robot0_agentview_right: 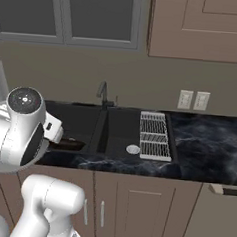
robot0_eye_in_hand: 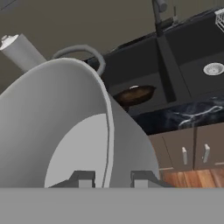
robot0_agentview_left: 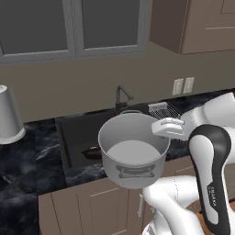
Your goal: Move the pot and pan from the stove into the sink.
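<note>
Claw point(robot0_eye_in_hand: 109, 179) astride pot point(robot0_eye_in_hand: 65, 127) rim

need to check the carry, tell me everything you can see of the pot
The pot is a shiny silver-grey steel cylinder with straight sides, a pale empty inside and two loop side handles, one facing the left base camera, one at its far rim. It is lifted off every surface, roughly upright, hanging in front of the counter edge by the sink. The hand is shut on its rim wall, one finger inside, one outside. Nothing else touches it.

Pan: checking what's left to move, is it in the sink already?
Yes, in. The brown pan lies on the floor of the sink basin, seen past the pot the gripper holds.
</note>
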